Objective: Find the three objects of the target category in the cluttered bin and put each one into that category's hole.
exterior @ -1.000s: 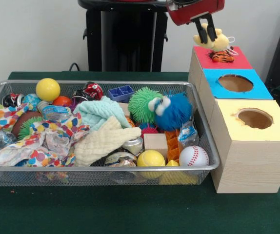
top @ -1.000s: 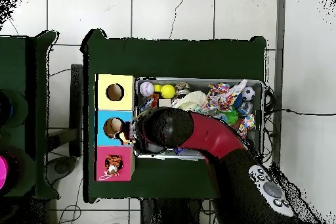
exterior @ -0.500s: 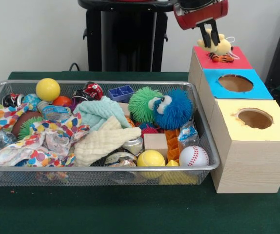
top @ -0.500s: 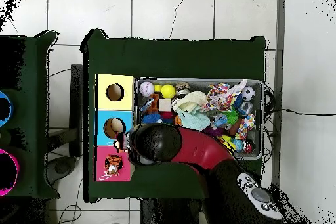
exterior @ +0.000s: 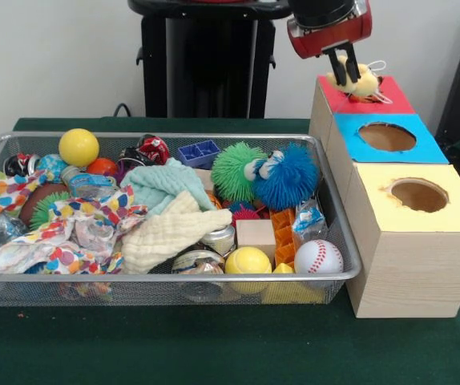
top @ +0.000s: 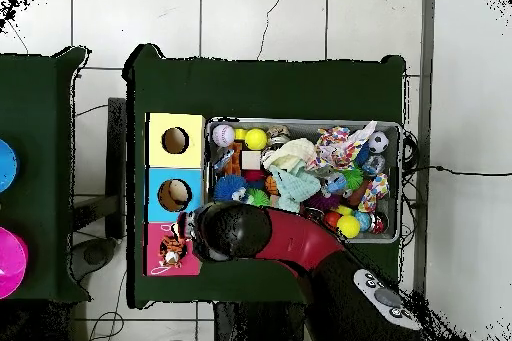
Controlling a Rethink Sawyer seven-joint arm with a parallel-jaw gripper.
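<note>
We are at the drop-off step: our gripper (exterior: 347, 70), at the upper right of the front view, is clenched on a yellow plush (exterior: 364, 79) right over the red-topped box (exterior: 390, 98). Next we judge it must line up with the hole and let go. The green puffball (exterior: 235, 171) and blue puffball (exterior: 288, 177) wait touching in the cluttered bin (exterior: 338, 233) on the desk (exterior: 214, 345). The overhead view shows the tiger plush's stripes (top: 173, 254) on the red top at lower left; the front view hides the hole.

No legible text, labels, brand marks, numbers or signs appear on any object in either view.
</note>
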